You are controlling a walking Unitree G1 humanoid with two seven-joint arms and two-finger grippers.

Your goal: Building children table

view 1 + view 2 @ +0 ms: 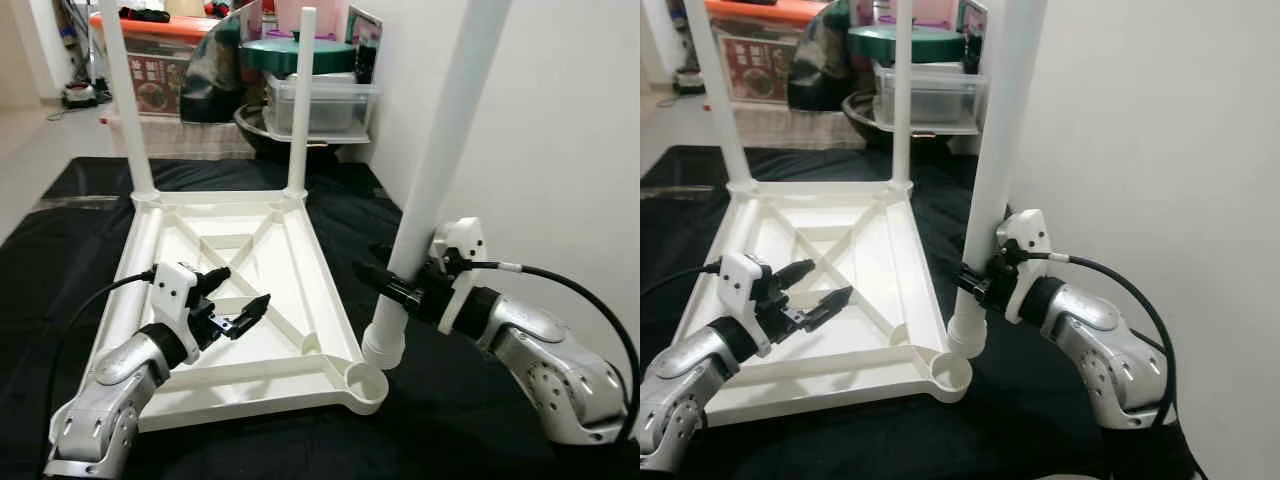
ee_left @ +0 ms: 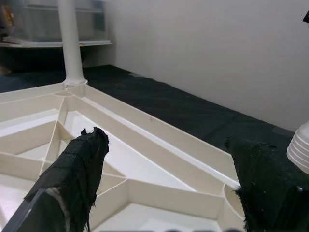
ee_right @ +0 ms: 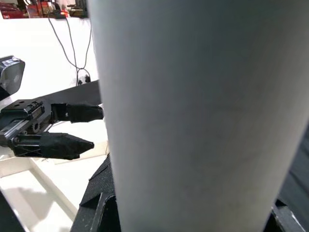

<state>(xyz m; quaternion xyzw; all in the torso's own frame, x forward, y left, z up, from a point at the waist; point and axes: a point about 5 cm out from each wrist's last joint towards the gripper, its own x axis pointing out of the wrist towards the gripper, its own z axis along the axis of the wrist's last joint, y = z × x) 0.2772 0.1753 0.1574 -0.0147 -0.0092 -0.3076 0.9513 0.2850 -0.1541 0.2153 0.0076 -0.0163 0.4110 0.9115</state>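
Our right pincer (image 1: 400, 285) clamps the long white plastic leg (image 1: 425, 200), threaded end just beside the upturned white tabletop's (image 1: 240, 300) empty corner socket (image 1: 365, 382) for screwing in, while our left pincer (image 1: 235, 300) hovers open, empty, above that tabletop.

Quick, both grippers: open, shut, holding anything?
Left gripper: open, empty, above the upturned tabletop.
Right gripper: shut on the white table leg.

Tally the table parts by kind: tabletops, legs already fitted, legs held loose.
Upturned white tabletop: 1
Legs standing in far corner sockets: 2
Leg gripped by the right gripper, beside the empty near socket: 1
Total: 4 parts
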